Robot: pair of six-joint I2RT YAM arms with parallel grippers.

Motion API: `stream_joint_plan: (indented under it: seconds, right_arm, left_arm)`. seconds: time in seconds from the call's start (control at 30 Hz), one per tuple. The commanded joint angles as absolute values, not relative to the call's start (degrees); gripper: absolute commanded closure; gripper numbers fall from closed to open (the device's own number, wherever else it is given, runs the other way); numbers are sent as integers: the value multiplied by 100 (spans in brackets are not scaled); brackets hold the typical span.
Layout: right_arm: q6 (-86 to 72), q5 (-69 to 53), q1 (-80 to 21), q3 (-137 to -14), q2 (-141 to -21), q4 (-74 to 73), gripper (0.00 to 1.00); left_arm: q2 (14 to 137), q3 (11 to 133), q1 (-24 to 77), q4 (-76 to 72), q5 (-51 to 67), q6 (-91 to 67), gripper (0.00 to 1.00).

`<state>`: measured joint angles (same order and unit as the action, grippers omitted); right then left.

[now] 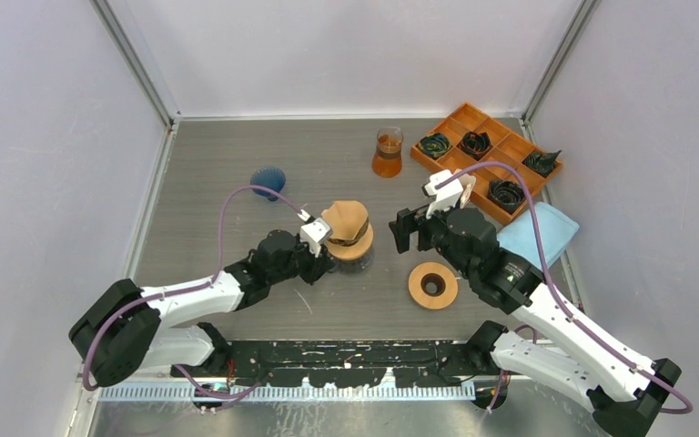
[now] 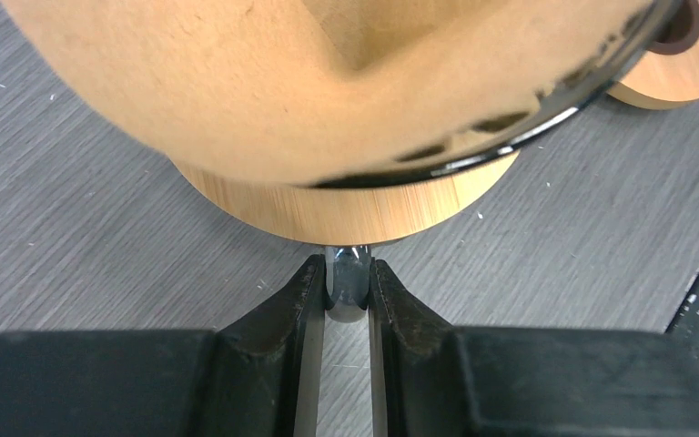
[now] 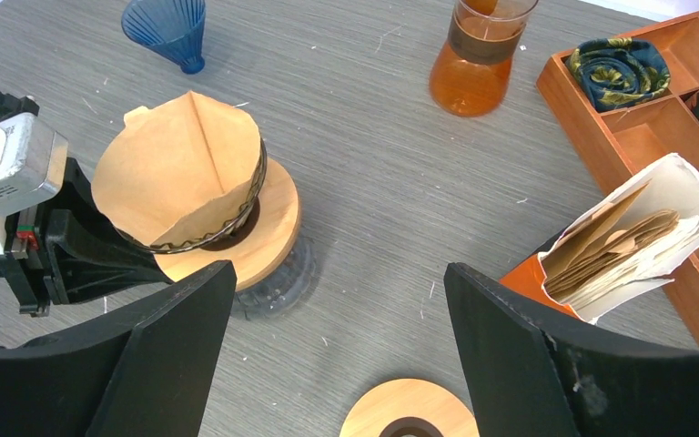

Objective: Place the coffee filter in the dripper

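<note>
Found the coffee filter [image 3: 177, 168] opened into a cone and sitting inside the dripper [image 3: 268, 232], standing well proud of the dark rim on the left-arm side. Cannot tell from any view whether the paper lies flush against the inner wall. Noted the dripper upright on a clear glass vessel near the table's middle.

Noted the left gripper [image 2: 348, 273] clamped on the small glass handle [image 2: 346, 264] just under the dripper's wooden collar, steadying the assembly. Noted the right gripper [image 3: 339, 273] hovering to the right of the dripper with jaws wide apart and nothing between them – well clear of the paper.

Further out, recorded:
- a loose wooden ring [image 1: 432, 285] on the table near the right arm;
- a pack of spare filters [image 3: 637, 241] beside the orange tray [image 1: 487, 150];
- a blue cone [image 1: 268, 179] and an amber beaker [image 1: 388, 152] at the far side.

Judge the placing step all but complete, with only seating and release outstanding. Recommend for the next move – if the paper proves loose – a light press downward by the right arm, then opening of the left jaws without tipping the dripper, then straight withdrawal to avoid brushing the tall paper edge.
</note>
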<state>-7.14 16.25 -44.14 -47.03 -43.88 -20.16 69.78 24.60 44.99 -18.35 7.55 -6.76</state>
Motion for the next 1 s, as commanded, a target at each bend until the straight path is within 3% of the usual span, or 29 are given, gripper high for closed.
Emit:
stream_joint_plan:
  seconds: [0.0, 0.37, 0.97]
  right_arm:
    - [-565, 1755, -4410, -4819, -4416, -1604, 8]
    - [-505, 1915, -4404, -4781, -4403, -1569, 8]
    - [-554, 2110, -4405, -4752, -4438, -1529, 7]
  left_arm:
    - [7091, 2599, 4475, -2233, 303, -434, 86]
    - [7216, 2841, 4532, -2273, -715, 24, 94]
    - [8502, 3599, 4511, -2626, -1667, 185, 96]
